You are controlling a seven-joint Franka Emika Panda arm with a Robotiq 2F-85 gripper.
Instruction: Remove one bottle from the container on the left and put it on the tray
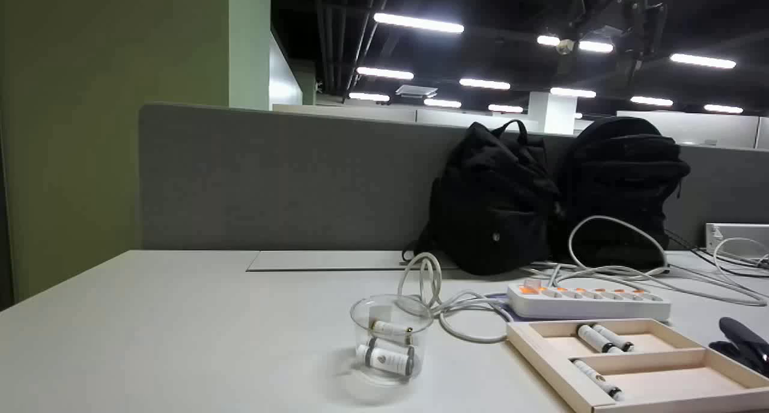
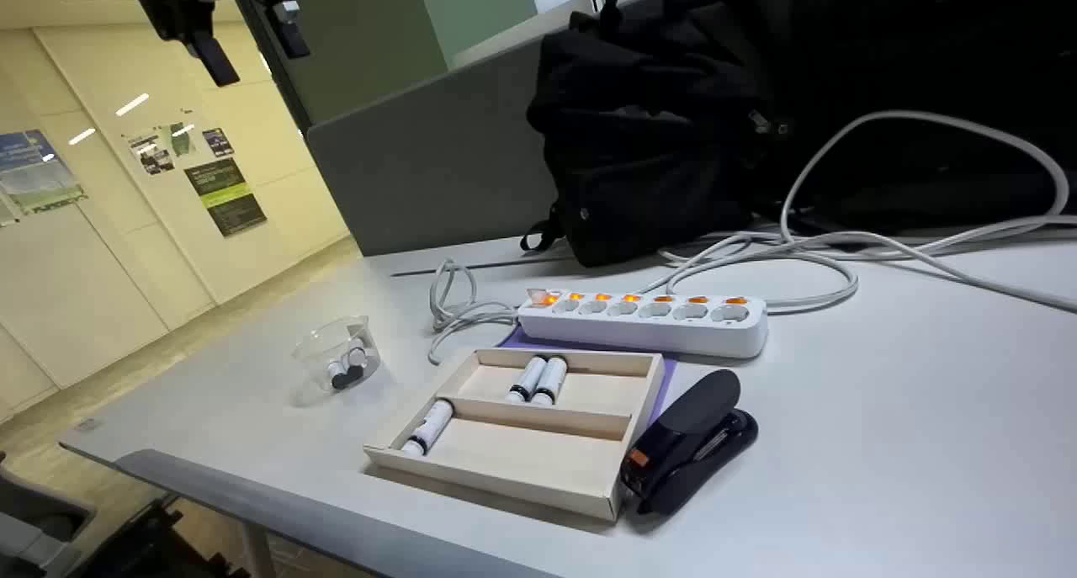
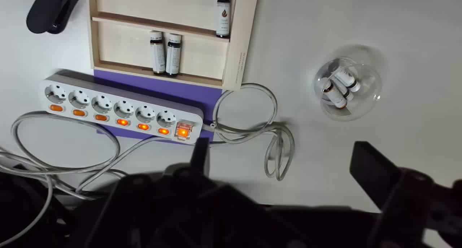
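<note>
White power strip (image 2: 644, 329), stapler (image 2: 683, 431) (black)

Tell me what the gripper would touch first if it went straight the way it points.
Likely the looped cable, seen between the jaws of the open gripper in the wrist view, or the table beside it; depth is hard to judge.

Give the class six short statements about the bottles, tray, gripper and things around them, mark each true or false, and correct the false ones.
1. The cup holds three bottles. True.
2. The stapler is beside the tray. True.
3. The tray's bottles all share one compartment. False: two bottles lie in one compartment, a third bottle in the other.
4. The gripper is shut on a bottle. False: it is open and holds nothing.
5. Two black backpacks stand on the desk. True.
6. The cup stands inside the tray. False: it stands on the desk, apart from the tray.
</note>
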